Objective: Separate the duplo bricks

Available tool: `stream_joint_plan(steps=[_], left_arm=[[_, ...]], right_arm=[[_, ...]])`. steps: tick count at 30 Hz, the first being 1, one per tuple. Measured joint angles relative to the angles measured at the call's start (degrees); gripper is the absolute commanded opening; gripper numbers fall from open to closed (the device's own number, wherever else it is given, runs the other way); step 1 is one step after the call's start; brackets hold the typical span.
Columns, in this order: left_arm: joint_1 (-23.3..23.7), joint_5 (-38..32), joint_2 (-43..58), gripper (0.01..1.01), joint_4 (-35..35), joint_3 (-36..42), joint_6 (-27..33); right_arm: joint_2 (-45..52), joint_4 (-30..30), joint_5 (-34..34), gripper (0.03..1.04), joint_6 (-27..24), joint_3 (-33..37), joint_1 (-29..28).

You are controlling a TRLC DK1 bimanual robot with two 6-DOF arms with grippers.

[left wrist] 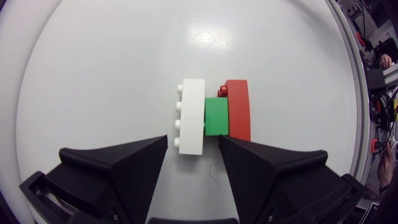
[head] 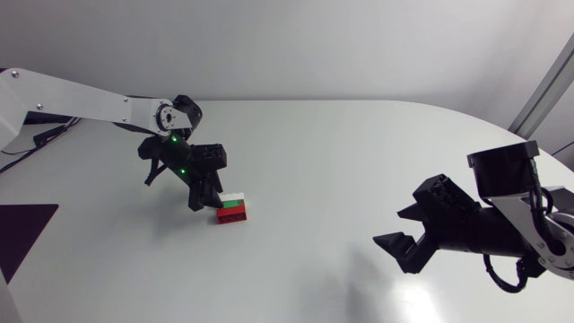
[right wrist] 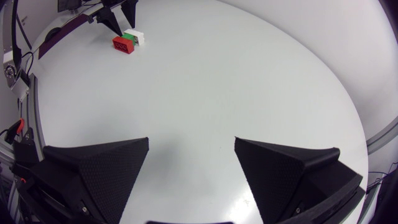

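Three duplo bricks are stuck together in a stack lying on the white table: a white brick [left wrist: 191,115], a smaller green brick [left wrist: 216,116] in the middle and a red brick [left wrist: 239,109]. My left gripper [left wrist: 193,140] is right at the stack, open, with the near end of the white brick between its fingertips and a small gap on each side. From above, the stack [head: 233,209] lies just right of the left gripper [head: 204,199]. My right gripper [head: 399,235] hangs open and empty far to the right; in its own view the stack [right wrist: 129,41] is far ahead.
The table's rounded edge [left wrist: 348,74] runs well beyond the red brick. A dark mat [head: 22,224] lies at the table's left edge. Bare white tabletop [head: 323,179] spreads between the two arms.
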Motion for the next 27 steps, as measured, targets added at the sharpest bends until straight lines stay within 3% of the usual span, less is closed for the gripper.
stream_joint_plan(steps=[4,7,8,20,27], left_arm=[[-0.2,0.0,0.0,0.561,1.0,-0.4,0.0],[-0.2,0.0,0.0,0.326,1.5,-0.7,0.0],[-0.3,0.0,0.0,0.307,1.7,-0.7,0.0],[-1.6,-0.3,0.3,0.282,3.9,-2.1,0.0],[-2.2,-2.4,-3.4,0.275,9.9,-7.4,-0.1]], right_arm=[[0.0,0.0,0.0,1.0,0.0,0.0,0.0],[0.0,0.0,0.0,1.0,0.0,0.0,0.0],[0.0,0.0,0.0,1.0,0.0,0.0,-0.1],[0.0,0.0,0.0,1.0,0.0,0.0,-0.6],[-0.1,0.0,0.0,1.0,0.0,0.0,-0.8]])
